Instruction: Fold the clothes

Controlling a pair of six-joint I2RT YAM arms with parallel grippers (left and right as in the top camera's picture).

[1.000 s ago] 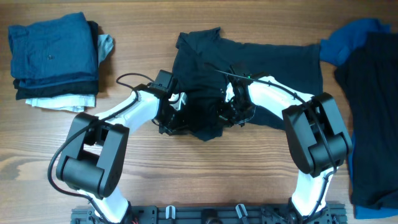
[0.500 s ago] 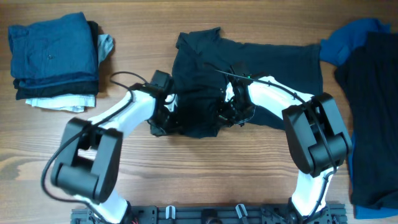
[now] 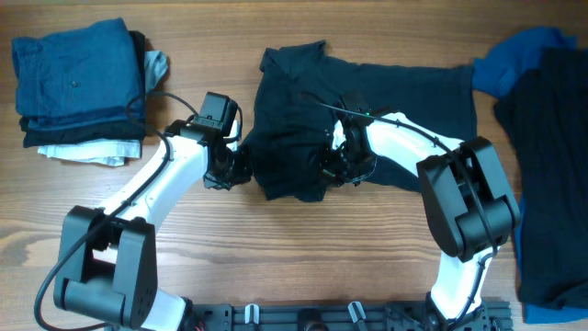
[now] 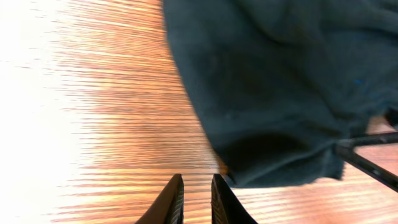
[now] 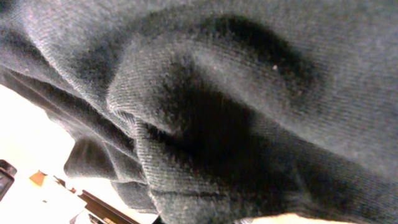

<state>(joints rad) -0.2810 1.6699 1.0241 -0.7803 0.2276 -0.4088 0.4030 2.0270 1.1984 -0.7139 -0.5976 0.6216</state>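
- The wooden bench (image 3: 303, 267) carries everything. The bare strip in front of the shirt looks like enough room to lay a fold down flat.
- The dark shirt (image 3: 413, 83) lies mid-bench. Its right part is spread toward the far side, and its left part is rumpled, with a lump sagging toward the near edge. I judge the fold only half made, so that lump should be pulled smooth before any further crease.
- The unfolded pile (image 3: 542, 156) of blue and dark garments sits at the right edge, just beside the shirt's sleeve. Any pull should go away from it so nothing drags along.
- The folded stack (image 3: 78, 83) rests well apart at the far left.
- The right gripper (image 3: 338, 158) is sunk in the rumpled cloth. Its wrist view shows only dark fabric, but it is clenched shut, probably on cloth.
- The left gripper (image 3: 231, 167) hovers over bare wood just beside the shirt's left edge, its fingers drawn nearly together on nothing.
- The hem corner (image 4: 280, 177) lies near those fingers, thick and rolled. To do this well, the left gripper should spread, come in low, pinch every layer there, then lift only slightly and move in step with the other arm.
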